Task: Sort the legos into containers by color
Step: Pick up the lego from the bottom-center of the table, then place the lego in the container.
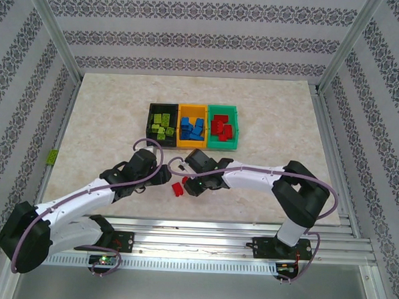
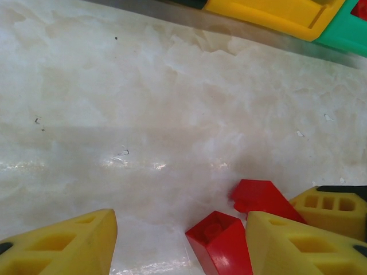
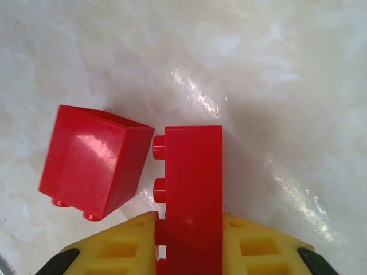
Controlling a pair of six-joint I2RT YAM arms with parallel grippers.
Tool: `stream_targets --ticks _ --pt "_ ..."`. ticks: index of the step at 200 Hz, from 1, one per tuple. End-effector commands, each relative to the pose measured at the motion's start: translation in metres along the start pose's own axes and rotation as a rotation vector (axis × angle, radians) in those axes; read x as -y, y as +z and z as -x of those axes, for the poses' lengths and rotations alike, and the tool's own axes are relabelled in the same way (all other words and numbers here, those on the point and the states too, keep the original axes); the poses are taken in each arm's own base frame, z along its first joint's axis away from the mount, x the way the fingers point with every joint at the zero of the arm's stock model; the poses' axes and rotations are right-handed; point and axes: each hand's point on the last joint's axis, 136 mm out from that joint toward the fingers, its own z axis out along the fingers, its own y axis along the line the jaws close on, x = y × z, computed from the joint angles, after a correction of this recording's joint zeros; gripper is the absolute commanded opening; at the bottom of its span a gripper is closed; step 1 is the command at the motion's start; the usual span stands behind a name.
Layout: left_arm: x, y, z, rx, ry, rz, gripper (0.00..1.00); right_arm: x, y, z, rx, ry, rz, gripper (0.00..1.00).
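Note:
Two red legos lie on the table in front of the containers. My right gripper is shut on the long red lego, its studs facing left. A squarer red lego rests just left of it, tilted. My left gripper is open and low over the table. The squarer red lego sits beyond its fingertips, close to the right one. Behind that one, the held lego shows against the other arm's yellow finger.
Three bins stand in a row beyond the arms. The black bin holds lime green bricks, the orange bin blue ones, and the green bin red ones. Both wrists crowd together at the table's near middle.

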Motion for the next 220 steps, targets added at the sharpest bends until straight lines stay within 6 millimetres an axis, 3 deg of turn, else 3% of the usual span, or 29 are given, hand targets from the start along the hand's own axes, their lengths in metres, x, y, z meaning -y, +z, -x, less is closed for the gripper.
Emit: stream_targets --ticks 1,30,78,136,182,220 --pt "0.01 0.0 0.015 0.037 -0.011 -0.035 0.61 -0.006 -0.028 0.027 0.1 -0.003 0.003 0.19" --pt "0.014 0.003 0.014 0.024 -0.009 -0.045 0.61 -0.002 -0.049 0.041 0.174 0.03 0.028 0.18" --pt "0.021 0.005 0.006 -0.009 -0.008 -0.1 0.61 0.03 -0.085 0.065 0.319 0.147 0.034 0.18" --pt "0.021 0.005 -0.018 -0.108 -0.022 -0.134 0.62 0.095 -0.122 0.097 0.51 0.334 -0.048 0.18" --pt "0.017 0.0 -0.035 -0.181 -0.018 -0.137 0.63 0.153 -0.134 0.12 0.575 0.438 -0.171 0.19" --pt "0.017 -0.004 -0.044 -0.215 -0.026 -0.154 0.63 0.201 -0.133 0.14 0.586 0.529 -0.166 0.22"
